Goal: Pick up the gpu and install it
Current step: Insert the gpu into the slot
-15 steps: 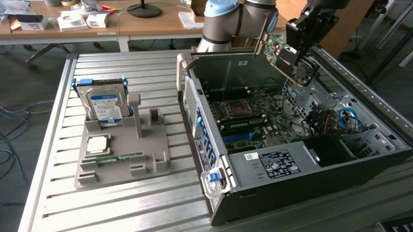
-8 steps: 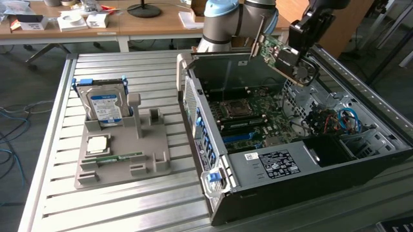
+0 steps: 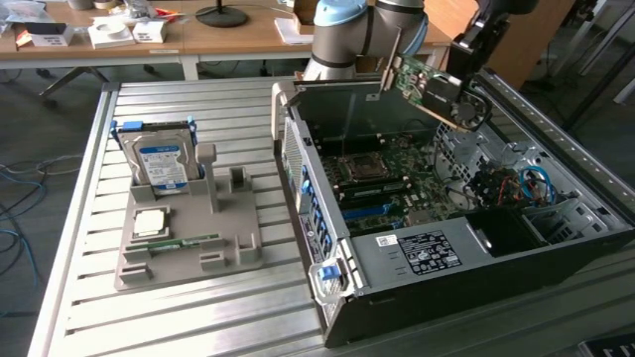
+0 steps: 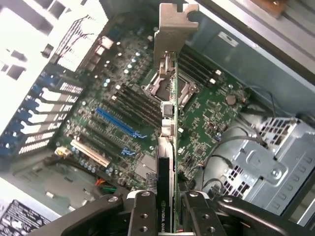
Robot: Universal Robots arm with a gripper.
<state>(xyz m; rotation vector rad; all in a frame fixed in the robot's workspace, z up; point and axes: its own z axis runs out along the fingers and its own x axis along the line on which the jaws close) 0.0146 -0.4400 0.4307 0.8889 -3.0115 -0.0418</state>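
Black pincer (image 4: 167, 216) clamps the gpu (image 4: 167, 123) edge-on, holding it in the air over the motherboard (image 3: 397, 186) of the open computer case (image 3: 417, 297). The pick-up looks done, but the card is not yet seated in a slot. In the exterior view, the hard drive (image 3: 162, 163) stands at nine o'clock of the case.

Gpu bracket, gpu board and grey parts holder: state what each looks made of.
Gpu bracket: likely bare sheet metal; dull silver, thin, notched edge.
Gpu board: seemingly green circuit laminate carrying soldered parts.
Grey parts holder: probably matte plastic; moulded pockets, no shine.
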